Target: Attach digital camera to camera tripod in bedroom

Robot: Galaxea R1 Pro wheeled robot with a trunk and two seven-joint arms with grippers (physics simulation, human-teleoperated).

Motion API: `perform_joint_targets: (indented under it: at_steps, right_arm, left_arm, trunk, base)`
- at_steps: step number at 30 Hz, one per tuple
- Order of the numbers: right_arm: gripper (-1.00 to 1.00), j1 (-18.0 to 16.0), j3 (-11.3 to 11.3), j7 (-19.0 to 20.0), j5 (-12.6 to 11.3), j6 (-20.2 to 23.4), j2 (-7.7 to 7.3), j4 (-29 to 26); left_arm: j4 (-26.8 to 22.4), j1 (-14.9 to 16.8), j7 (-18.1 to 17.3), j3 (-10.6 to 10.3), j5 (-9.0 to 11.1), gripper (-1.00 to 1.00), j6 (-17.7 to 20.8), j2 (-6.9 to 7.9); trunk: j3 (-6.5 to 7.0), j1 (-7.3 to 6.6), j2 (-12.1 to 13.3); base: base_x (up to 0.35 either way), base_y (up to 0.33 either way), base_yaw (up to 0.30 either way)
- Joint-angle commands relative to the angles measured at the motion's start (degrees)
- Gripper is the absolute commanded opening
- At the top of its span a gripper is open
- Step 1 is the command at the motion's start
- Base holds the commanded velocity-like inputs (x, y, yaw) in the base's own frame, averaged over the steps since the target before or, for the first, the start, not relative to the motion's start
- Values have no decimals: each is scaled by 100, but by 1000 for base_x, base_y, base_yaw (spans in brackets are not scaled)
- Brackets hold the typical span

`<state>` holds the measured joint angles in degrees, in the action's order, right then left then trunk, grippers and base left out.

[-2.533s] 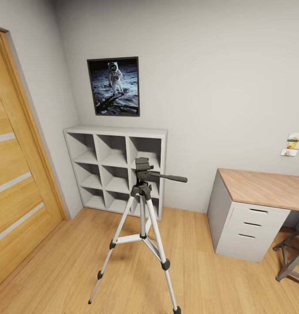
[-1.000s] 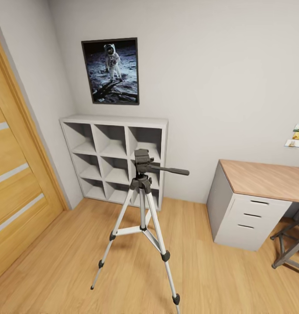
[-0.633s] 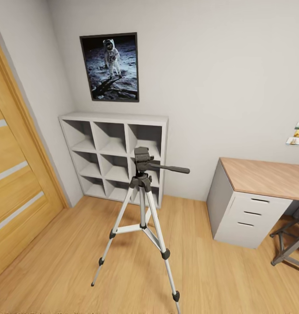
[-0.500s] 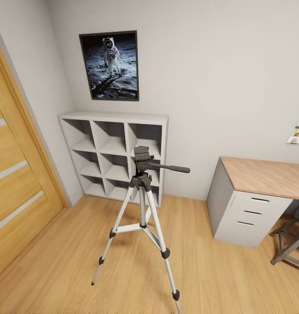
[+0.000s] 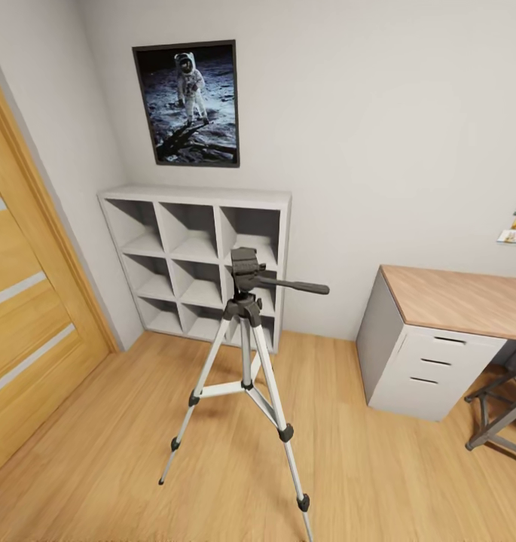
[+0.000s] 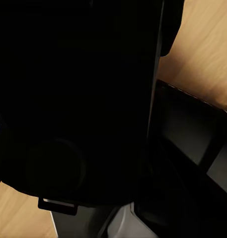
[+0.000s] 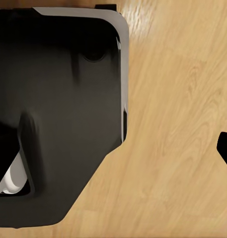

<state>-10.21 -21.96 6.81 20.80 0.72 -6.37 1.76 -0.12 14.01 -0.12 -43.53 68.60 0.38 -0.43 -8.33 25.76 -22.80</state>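
Before the white cube shelf [image 5: 193,260], on the light wood floor [image 5: 99,452] of the bedroom, stands the camera tripod [image 5: 245,361], its three silver legs splayed and its black feet planted. Its dark grey head [image 5: 244,271] sits level with the shelf's middle row, and a long pan handle [image 5: 291,285] juts from it towards the table [image 5: 457,301] with drawers, which stands well apart from the shelf along the same wall. An astronaut poster [image 5: 188,103] hangs above the shelf, and an oak door [image 5: 28,301] flanks it on the other side. Judging by its thin legs, the tripod is light and top-heavy, easily tipped by a sideways push, so pressure is best put straight down on the head plate, not on the handle. Both wrist views show dark robot body over wood floor; whether either pincer is released or clenched cannot be told, and the digital camera cannot be made out.
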Motion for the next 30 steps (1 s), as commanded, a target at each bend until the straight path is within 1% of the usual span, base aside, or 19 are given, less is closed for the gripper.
perform_joint_targets:
  at_steps: [1,30]
  right_arm:
    - [100,-7,-50,14,47,8,-4,8]
    - [100,-7,-54,-13,47,-1,2,8]
  left_arm:
    - [3,5,-23,-50,48,-100,4,-1]
    - [3,5,-21,-50,48,-100,6,-1]
  trunk:
    - [-21,3,-12]
    - [-288,3,-12]
  base:
    - [0,0,0]
    - [0,0,0]
